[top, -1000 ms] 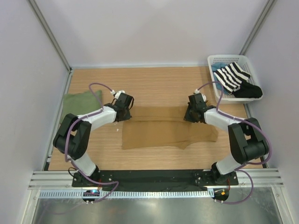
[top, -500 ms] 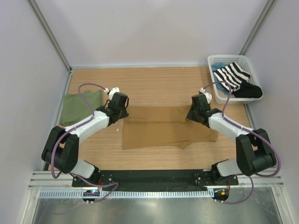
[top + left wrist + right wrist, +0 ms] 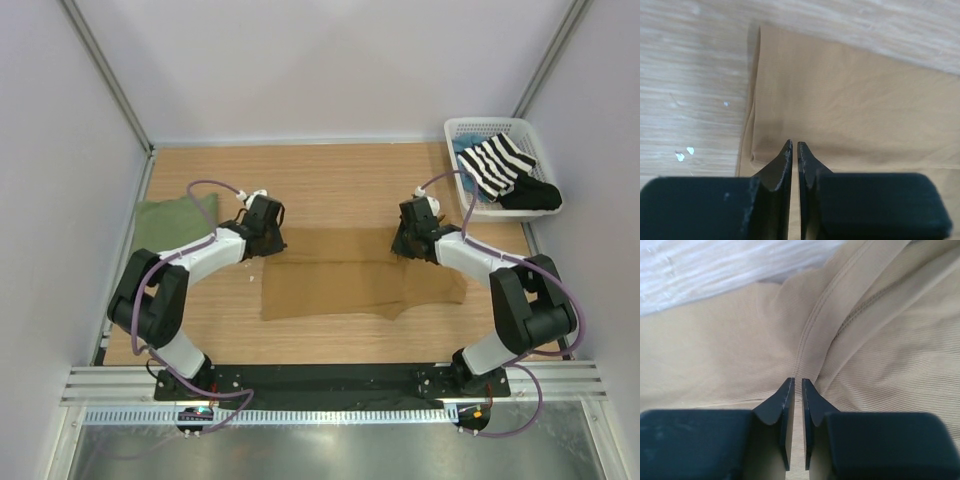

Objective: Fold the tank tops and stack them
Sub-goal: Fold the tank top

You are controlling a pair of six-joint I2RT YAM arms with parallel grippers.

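Observation:
The tan-brown tank top (image 3: 360,285) lies flat across the middle of the table, with a narrower band along its far side. My left gripper (image 3: 272,243) is at that band's far left corner and my right gripper (image 3: 402,246) is at its far right corner. In the left wrist view the gripper (image 3: 794,145) has its jaws nearly shut just above the tan cloth (image 3: 850,95). In the right wrist view the gripper (image 3: 798,381) is nearly shut just above ribbed tan cloth (image 3: 730,340) beside a seam. The olive green tank top (image 3: 172,222) lies folded at the table's left edge.
A white basket (image 3: 455,128) stands at the back right. It holds a black-and-white striped garment (image 3: 495,165) and a black garment (image 3: 530,197) that hangs over its near rim. Grey walls enclose the table on three sides.
Half a second ago both grippers had drawn a little outward and away. They are now back at the tan top's far corners. The cloth's outline looks the same.

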